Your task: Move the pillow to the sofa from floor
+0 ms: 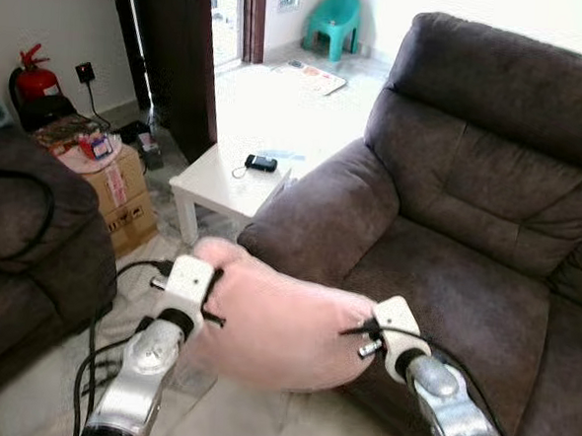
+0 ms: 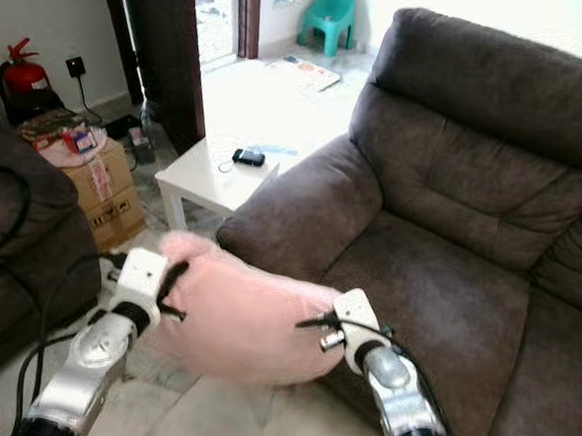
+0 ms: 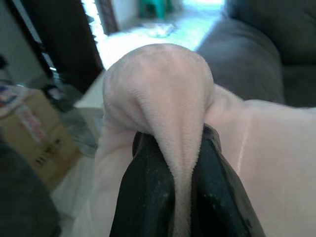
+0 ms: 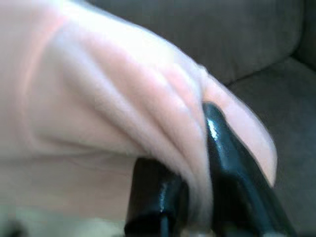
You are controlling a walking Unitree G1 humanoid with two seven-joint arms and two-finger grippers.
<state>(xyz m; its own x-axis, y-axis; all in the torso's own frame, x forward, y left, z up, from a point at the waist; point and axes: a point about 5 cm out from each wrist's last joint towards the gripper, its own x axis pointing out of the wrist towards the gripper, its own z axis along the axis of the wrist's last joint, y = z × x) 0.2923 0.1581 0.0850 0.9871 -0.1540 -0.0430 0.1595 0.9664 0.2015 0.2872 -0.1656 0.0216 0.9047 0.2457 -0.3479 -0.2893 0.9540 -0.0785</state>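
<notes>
A small white side table [image 1: 219, 189] stands just beside the armrest, and a black device [image 1: 261, 163] lies on its tabletop. A cardboard box [image 1: 122, 200] full of packets stands near a red fire extinguisher [image 1: 31, 74]. Far behind, a teal plastic chair [image 1: 334, 22] stands in a bright room.

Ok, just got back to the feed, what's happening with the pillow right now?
The robot holds the soft pink fleece pillow off the floor with both arms. The left end effector pinches a fold at one end and the right end effector pinches the other. The pillow hangs in front of the dark brown fabric sofa, by its front edge and armrest, not yet set on the seat cushion.
</notes>
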